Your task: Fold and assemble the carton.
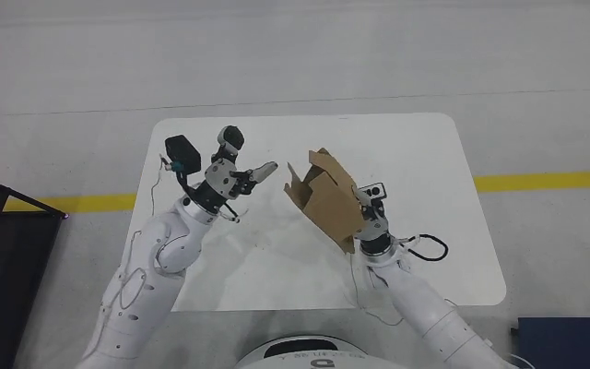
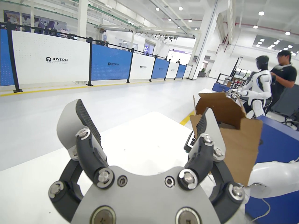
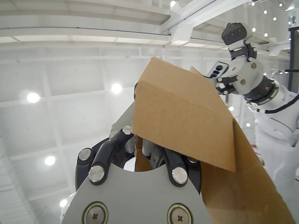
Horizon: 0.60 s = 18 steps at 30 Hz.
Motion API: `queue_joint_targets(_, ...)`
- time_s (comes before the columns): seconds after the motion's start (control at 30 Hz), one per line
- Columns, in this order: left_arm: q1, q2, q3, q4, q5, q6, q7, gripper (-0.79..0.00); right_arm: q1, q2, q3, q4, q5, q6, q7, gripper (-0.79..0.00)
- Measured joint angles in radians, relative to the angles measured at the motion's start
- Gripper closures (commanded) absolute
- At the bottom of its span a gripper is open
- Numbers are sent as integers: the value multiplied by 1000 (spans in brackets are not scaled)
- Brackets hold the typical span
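Observation:
A brown cardboard carton, partly folded with its flaps standing loose, is held tilted above the middle of the white table. My right gripper is shut on its lower right edge. In the right wrist view a carton panel covers most of the fingers. My left gripper hangs open a short way to the left of the carton, not touching it. From the left wrist, the wide-open gripper has nothing between its fingers, and the carton lies just beyond one fingertip.
The table's front edge runs close to the arms' bases. A yellow floor line passes under the table, showing on both sides. A black frame stands off the table's left, and a blue box sits at the lower right.

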Motion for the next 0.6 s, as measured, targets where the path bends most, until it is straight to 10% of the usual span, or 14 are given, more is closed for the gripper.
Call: queue_joint_targets(0.6, -2, -8, 28, 35, 105, 8, 15, -785, 0, -35, 2, -29, -56, 76, -54, 0)
